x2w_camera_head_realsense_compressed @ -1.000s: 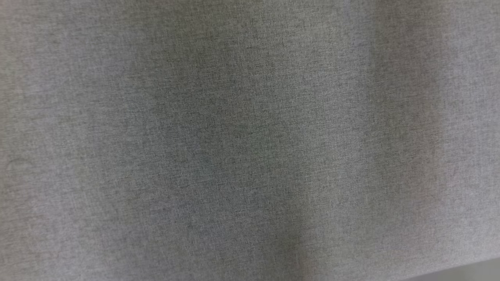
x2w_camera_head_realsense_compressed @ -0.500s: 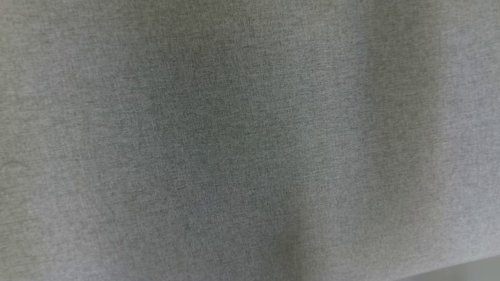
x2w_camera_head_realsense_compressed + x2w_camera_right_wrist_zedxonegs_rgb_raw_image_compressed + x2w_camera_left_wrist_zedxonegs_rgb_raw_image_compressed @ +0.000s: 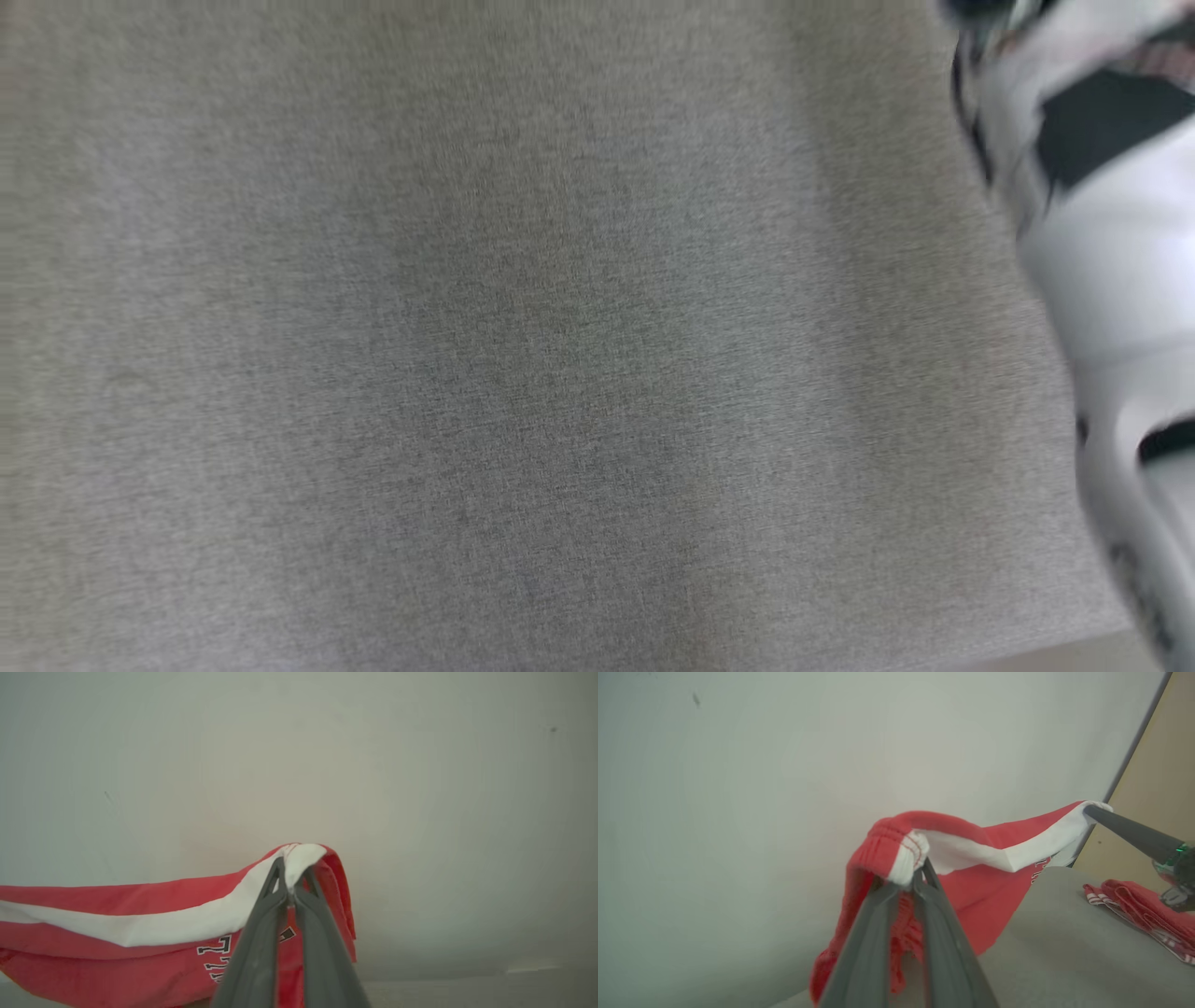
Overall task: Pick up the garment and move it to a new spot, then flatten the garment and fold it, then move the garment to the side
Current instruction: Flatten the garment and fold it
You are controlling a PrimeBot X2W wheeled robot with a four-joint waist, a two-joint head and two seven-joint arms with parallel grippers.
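left hand [image 3: 920, 873] — clamped on garment [image 3: 980, 896] | right hand [image 3: 292, 873] — clamped on garment

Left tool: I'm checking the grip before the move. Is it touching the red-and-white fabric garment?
Touching. The left wrist view shows the left tool pinched shut on a white-trimmed corner of the red-and-white fabric garment.

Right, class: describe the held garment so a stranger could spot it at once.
Against the pale wall, a red garment hangs between the left gripper and right gripper. It shows a broad white stripe.
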